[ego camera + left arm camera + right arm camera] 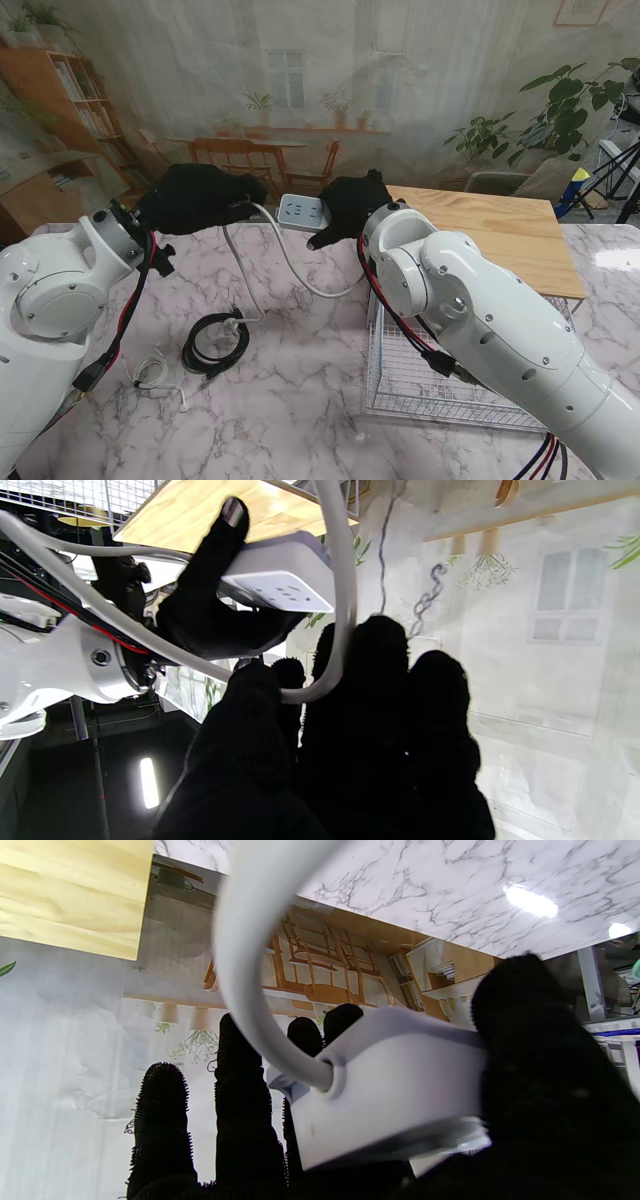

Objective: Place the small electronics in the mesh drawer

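Note:
A white power strip [303,211] is held up above the far side of the marble table, with my black-gloved right hand [348,206] shut on it. The right wrist view shows its white body [395,1085] resting between thumb and fingers [240,1100]. Its thick white cord [290,262] loops down toward the table. My left hand [198,196] is closed around that cord [340,630] close to the strip [280,577]. The wire mesh drawer [400,370] sits on the table to my right, partly hidden under my right arm.
A coiled black cable [213,345] and a thin white earphone cable [155,375] lie on the marble nearer to me on the left. A wooden board [500,235] lies on top of the mesh drawer unit, over its back part.

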Controlling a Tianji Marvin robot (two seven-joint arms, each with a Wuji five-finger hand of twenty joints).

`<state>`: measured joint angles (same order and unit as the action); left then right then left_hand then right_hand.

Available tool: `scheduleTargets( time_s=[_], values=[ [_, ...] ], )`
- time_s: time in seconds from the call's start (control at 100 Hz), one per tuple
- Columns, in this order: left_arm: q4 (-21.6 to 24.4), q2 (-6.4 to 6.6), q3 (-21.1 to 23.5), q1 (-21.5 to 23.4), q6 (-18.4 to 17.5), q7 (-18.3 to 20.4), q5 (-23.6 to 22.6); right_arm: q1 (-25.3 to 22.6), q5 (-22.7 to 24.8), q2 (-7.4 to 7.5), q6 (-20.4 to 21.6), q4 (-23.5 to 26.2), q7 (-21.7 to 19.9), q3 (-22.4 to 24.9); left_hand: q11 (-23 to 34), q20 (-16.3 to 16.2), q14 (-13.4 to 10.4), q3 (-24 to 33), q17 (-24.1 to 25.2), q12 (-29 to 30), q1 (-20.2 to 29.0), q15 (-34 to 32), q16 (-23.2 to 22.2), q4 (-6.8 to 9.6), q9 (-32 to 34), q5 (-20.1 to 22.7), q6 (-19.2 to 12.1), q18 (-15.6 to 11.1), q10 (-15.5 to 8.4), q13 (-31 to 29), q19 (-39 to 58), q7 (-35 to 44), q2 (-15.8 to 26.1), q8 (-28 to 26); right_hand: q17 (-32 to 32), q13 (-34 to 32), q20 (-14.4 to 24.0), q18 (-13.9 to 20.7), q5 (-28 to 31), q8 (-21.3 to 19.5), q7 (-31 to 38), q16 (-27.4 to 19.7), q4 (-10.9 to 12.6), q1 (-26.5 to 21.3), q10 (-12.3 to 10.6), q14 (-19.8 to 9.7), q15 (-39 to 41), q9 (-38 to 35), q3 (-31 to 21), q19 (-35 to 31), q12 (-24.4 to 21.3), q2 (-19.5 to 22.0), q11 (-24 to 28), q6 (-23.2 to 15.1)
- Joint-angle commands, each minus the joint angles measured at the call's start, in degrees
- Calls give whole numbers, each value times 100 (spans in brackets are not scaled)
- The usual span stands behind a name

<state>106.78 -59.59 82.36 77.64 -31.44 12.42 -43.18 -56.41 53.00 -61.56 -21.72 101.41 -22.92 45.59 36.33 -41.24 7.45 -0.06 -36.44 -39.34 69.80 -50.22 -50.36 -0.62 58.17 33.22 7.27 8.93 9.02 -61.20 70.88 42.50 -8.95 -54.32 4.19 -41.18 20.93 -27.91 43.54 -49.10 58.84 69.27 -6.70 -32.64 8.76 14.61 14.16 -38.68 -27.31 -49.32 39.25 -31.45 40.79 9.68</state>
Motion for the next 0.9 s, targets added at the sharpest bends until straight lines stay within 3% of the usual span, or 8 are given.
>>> scheduleTargets(
  time_s=[0.0,0.34,0.89],
  values=[
    [-2,12,-31,-150,80,80,-24,-42,-69,-5,32,11,17,-59,206,-174,-238,136,18,-142,293,-196,-74,88,192,50,-249,-375,95,-174,121,116,130,-24,-42,-136,-2,6,724,-23,357,79,178,-804,-80,-39,379,-117,-2199,65,59,1309,156,-577],
    [-142,6,-166,-551,205,48,-247,-162,-332,-35,188,27,219,-188,223,-212,-289,154,29,-200,262,-245,-122,93,214,45,-338,-408,40,-166,148,133,135,5,-35,-200,6,7,747,-41,358,102,182,-777,-105,-54,410,-186,-2250,61,124,1287,198,-572],
    [-1102,-9,-798,-1332,845,103,-458,-979,-467,-29,736,535,616,238,237,-260,-322,152,64,-296,238,-321,-201,84,181,36,-520,-472,-9,-130,150,144,166,57,-8,-242,15,3,791,-43,351,118,184,-773,-109,-58,426,-238,-2293,38,154,1239,201,-559]
  ],
)
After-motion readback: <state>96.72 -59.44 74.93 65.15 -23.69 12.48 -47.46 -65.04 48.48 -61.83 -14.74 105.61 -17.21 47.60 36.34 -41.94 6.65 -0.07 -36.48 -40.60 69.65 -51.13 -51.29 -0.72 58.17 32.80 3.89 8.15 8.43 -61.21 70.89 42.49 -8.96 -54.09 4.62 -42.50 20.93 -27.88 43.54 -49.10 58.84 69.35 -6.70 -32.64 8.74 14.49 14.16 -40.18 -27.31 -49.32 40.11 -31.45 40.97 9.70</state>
